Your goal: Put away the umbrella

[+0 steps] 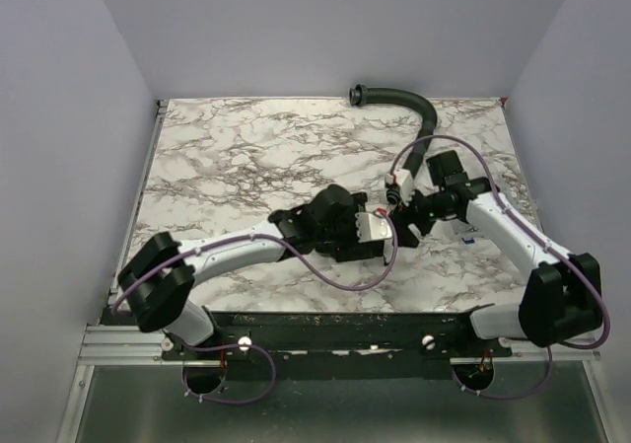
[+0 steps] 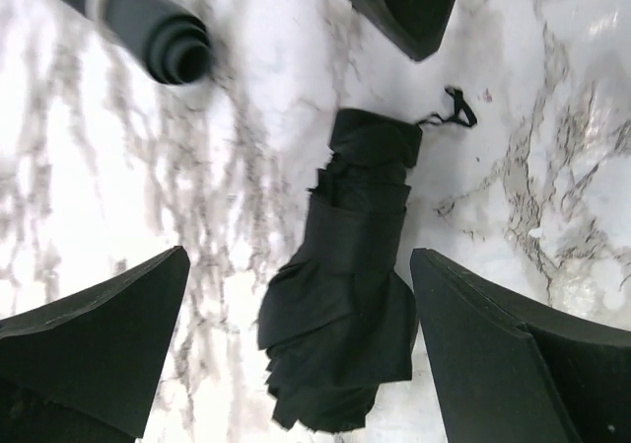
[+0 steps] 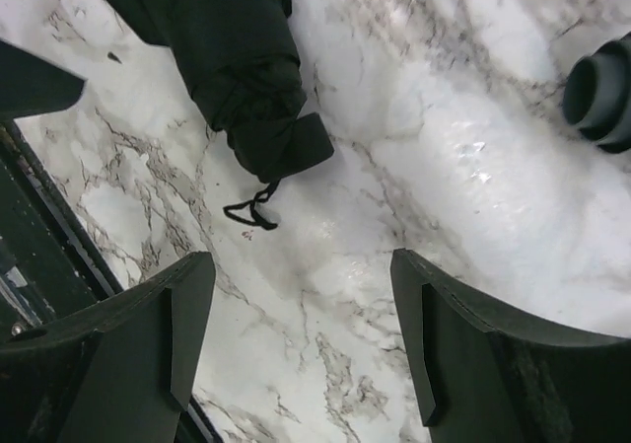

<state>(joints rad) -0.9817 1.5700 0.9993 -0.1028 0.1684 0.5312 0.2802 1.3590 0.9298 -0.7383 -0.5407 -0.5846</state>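
Note:
The umbrella (image 2: 350, 295) is a short folded black bundle lying on the marble table (image 1: 246, 157), with a thin wrist strap (image 2: 455, 108) at its handle end. My left gripper (image 2: 299, 265) is open, and its jaws stand on either side of the bundle's loose fabric end without touching it. My right gripper (image 3: 301, 260) is open and empty over bare marble, just beyond the umbrella's handle end (image 3: 237, 58) and strap (image 3: 248, 209). In the top view both grippers meet at the table's middle right, left (image 1: 380, 241) and right (image 1: 412, 224), and they hide the umbrella.
A curved black ribbed hose (image 1: 404, 98) lies at the back right of the table; its open end shows in the left wrist view (image 2: 163, 34) and in the right wrist view (image 3: 601, 93). Grey walls enclose the table on three sides. A black rail (image 1: 325, 330) runs along the near edge.

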